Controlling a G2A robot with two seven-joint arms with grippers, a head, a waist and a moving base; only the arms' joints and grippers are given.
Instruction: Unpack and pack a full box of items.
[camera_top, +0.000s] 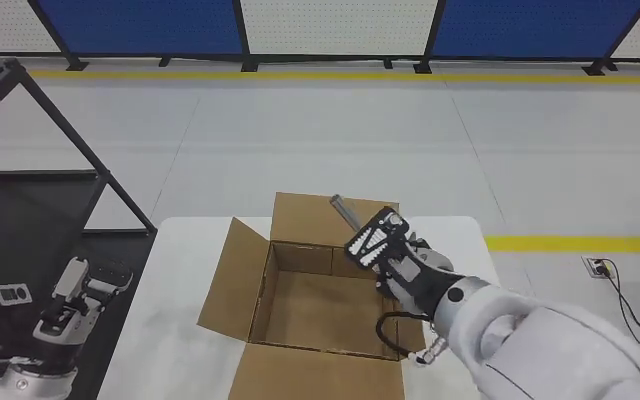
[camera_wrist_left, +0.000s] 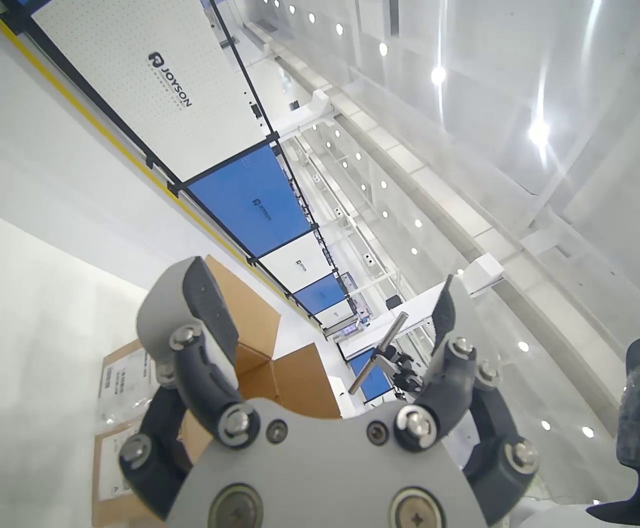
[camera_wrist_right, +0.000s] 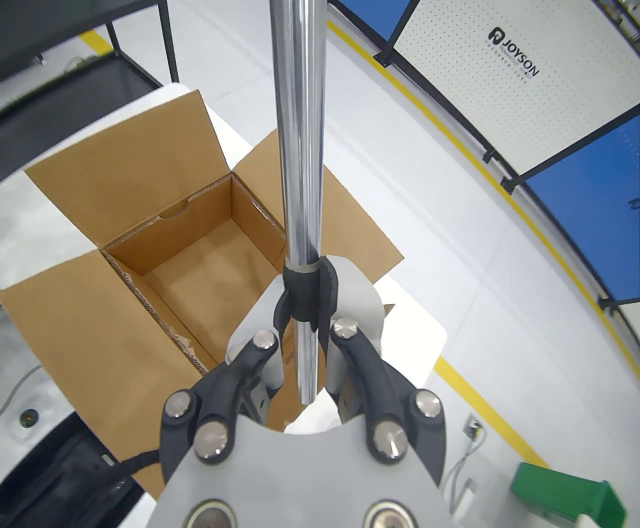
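Off the table's (camera_top: 180, 330) left edge, we see the left gripper (camera_wrist_left: 320, 305) spread wide. The open cardboard box (camera_top: 300, 258) stands mid-table. Over its far right corner, the right gripper (camera_wrist_right: 305, 295) clamps a steel rod (camera_wrist_right: 297, 125).

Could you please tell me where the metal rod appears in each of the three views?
Top view: the metal rod juts from the right tool over the far flap of the cardboard box.
Left wrist view: the metal rod is far off, slanted, beyond the cardboard box.
Right wrist view: the metal rod fills the middle, clamped in the right tool.
Shared landmark: the open cardboard box.
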